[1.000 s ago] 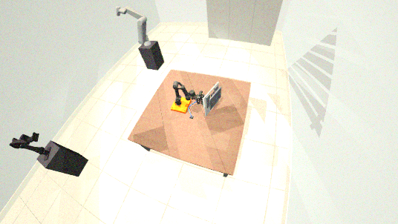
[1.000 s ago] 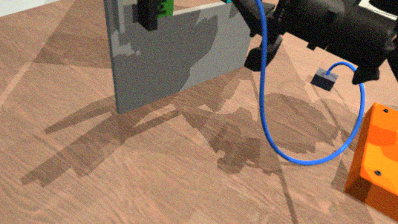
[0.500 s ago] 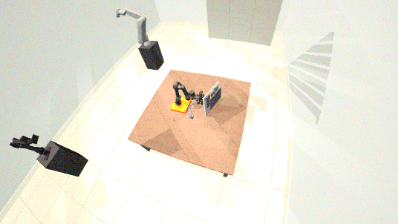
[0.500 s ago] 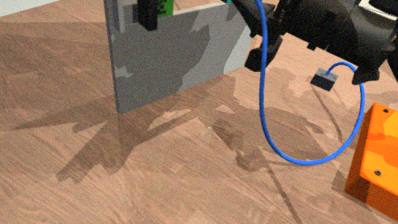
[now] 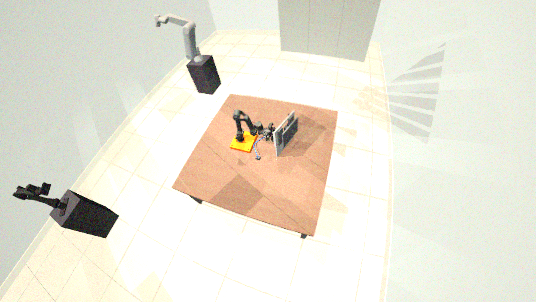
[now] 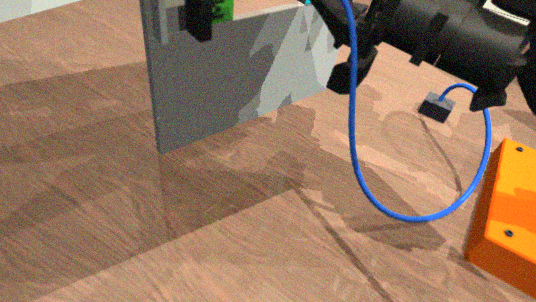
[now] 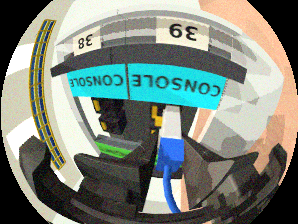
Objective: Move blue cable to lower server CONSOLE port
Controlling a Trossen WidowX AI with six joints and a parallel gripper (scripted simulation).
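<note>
My gripper point(image 5: 271, 132) point(image 7: 168, 136) is shut on the blue plug point(image 7: 171, 151), close in front of the server panel point(image 5: 286, 135) point(image 6: 210, 80). The plug's pale front end points at the port area under the larger CONSOLE label point(image 7: 175, 88), beside the tag 39. How deep the front end sits, if at all, cannot be told. A second CONSOLE label point(image 7: 97, 81), beside the tag 38, has a dark port point(image 7: 111, 117) with no plug in it. The blue cable point(image 6: 353, 120) point(image 7: 171, 190) hangs down from the plug in a loop.
A small dark box point(image 5: 258, 158) point(image 6: 436, 107) at the cable's other end is by the arm. The orange base plate point(image 5: 243, 142) point(image 6: 515, 200) is under the arm. A black part with a green one point(image 6: 222, 11) sticks out from the panel. Two other arms stand on dark pedestals point(image 5: 205, 75) point(image 5: 85, 215) off the table.
</note>
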